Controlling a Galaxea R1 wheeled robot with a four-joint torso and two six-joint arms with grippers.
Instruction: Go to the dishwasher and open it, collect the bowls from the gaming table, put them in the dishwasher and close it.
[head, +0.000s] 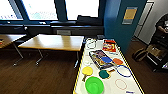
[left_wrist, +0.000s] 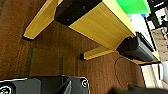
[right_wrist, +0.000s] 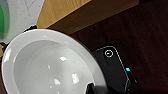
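Right gripper (right_wrist: 93, 88) is glimpsed as a dark part at the rim of a white bowl (right_wrist: 50, 67), which is seen large and close from the right wrist; whether the gripper is clamped on that bowl cannot be told. Behind the bowl, a wooden panel (right_wrist: 75, 12) and dark brown floor (right_wrist: 140, 32) are seen. For the left gripper, its state cannot be told either; from the left wrist, the gaming table's wooden side (left_wrist: 100, 27) and legs are seen above the same brown floor. In the head view, 1 green bowl (head: 94, 85) is seen at the 6 o'clock end of a white-topped table (head: 130, 86). A yellow paddle (head: 87, 71) lies at 11 o'clock from the bowl, and a dark green paddle (head: 104, 74) at 1 o'clock. A blue ring (head: 124, 71) and a red ring (head: 121, 84) are laid at 3 o'clock of the bowl. A red box (head: 109, 46) is placed at the table's 12 o'clock end. A wooden desk (head: 53, 42) is stood at 10 o'clock, well apart.
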